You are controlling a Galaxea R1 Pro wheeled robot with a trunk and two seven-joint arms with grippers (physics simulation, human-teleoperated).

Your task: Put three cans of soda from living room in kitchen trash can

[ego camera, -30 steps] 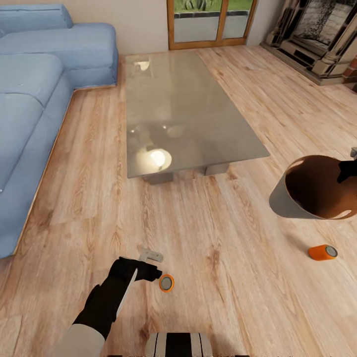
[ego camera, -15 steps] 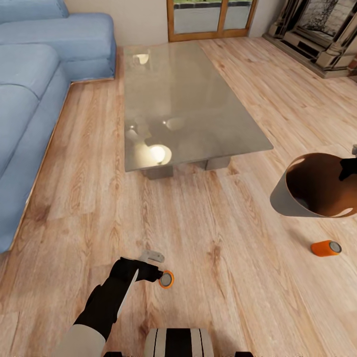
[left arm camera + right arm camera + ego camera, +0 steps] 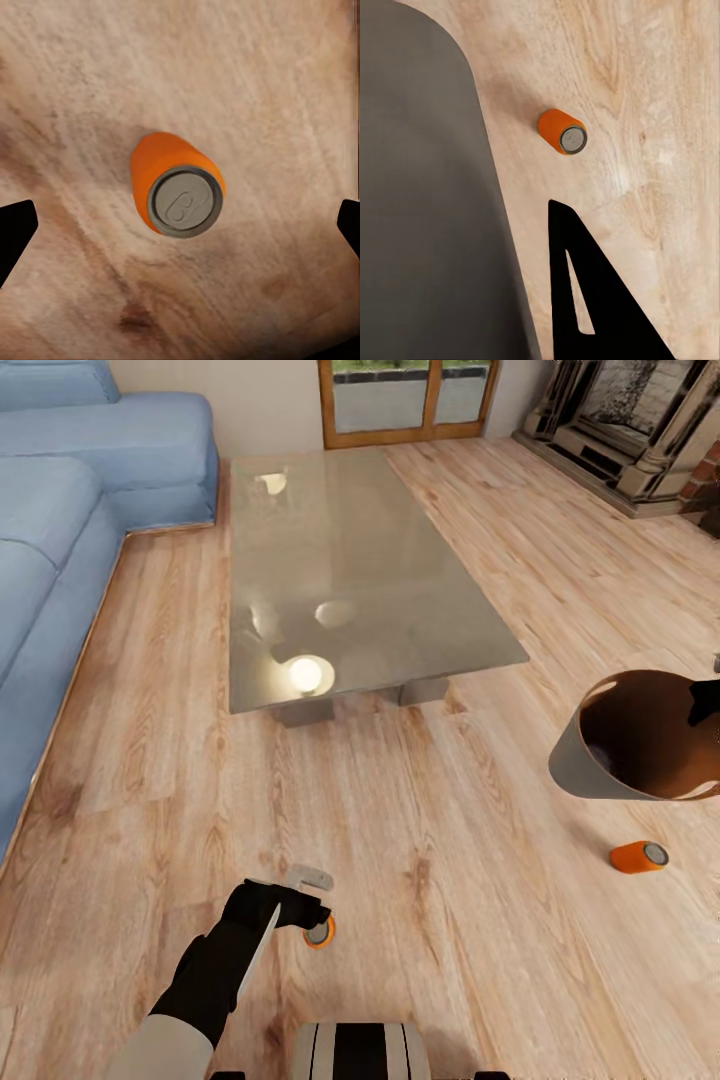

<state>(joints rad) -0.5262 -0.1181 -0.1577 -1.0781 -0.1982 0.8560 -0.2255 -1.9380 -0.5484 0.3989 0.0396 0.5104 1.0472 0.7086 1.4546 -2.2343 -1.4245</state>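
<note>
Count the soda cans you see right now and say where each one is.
2. One can lies on the wood floor under the left hand; another can lies on the floor beside the trash bin. A third may be hidden inside it.

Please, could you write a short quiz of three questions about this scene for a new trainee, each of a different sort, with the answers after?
1. True or false: the soda can under the left gripper stands upright on the wood floor.
2. Multiple choice: where does the second soda can lie? A) on the glass coffee table B) on the floor near the trash can C) on the blue sofa
3. Fill in: the right gripper holds the trash can by its ____.

Key
1. True: the left wrist view looks down on its grey top, between two fingers set wide apart.
2. B
3. rim
</note>
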